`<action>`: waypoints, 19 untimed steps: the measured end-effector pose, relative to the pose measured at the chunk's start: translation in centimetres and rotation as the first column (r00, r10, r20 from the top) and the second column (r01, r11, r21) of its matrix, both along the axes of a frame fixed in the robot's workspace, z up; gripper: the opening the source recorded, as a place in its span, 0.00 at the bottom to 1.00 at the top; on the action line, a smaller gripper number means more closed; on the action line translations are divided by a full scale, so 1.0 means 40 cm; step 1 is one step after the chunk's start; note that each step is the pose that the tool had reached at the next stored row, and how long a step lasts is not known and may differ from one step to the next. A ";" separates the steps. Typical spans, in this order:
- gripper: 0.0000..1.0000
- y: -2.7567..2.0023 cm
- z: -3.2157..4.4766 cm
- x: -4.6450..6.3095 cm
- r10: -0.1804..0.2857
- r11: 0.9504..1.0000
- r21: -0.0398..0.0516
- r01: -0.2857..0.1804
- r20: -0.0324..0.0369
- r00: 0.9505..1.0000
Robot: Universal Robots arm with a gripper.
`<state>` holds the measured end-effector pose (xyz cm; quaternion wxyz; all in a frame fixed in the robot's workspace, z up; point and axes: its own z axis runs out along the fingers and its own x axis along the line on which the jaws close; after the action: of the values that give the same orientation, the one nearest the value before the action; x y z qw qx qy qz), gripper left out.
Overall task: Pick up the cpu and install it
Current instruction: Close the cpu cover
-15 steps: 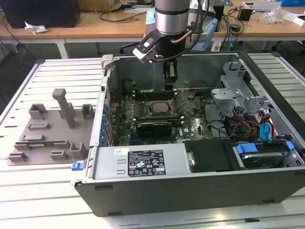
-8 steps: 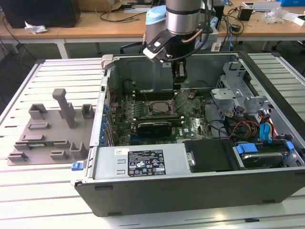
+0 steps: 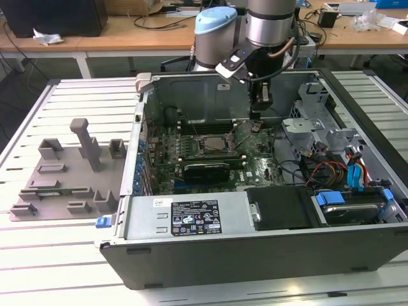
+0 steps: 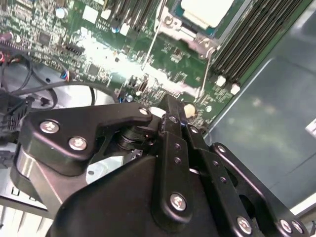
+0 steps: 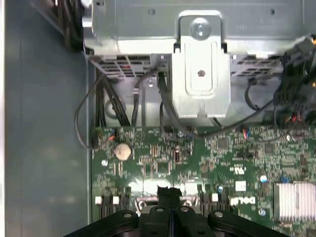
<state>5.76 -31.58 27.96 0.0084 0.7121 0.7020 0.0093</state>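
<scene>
Inside the open computer case [image 3: 268, 258], which lies on its side on the slatted tabletop [image 3: 64, 255], a green motherboard [image 3: 258, 167] covers the floor. The cpu [image 4: 207, 10] sits in the metal-framed socket on that board, its pale top facing up, as the second wrist view shows. A long black expansion card [image 3: 205, 171] stands on the board just in front of the socket, and a labelled power supply [image 3: 185, 215] fills the near side. Coloured cables and a drive cage [image 3: 306, 124] occupy the exterior view's right end. A grey moulded fixture tray [image 3: 57, 185] rests on the tabletop at the exterior view's left.

The arm reaches straight down into the case. The gripper [image 3: 260, 120] hangs just over the board, near the socket on the exterior view's right side and apart from the cpu. In both wrist views the fingers [image 5: 163, 193] are pressed together with nothing between them.
</scene>
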 end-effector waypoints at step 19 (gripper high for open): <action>0.11 0.000 -0.081 0.035 0.001 1.000 0.008 -0.001 -0.029 1.000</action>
<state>7.17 -31.59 24.71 -0.0047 0.7119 0.7022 0.0018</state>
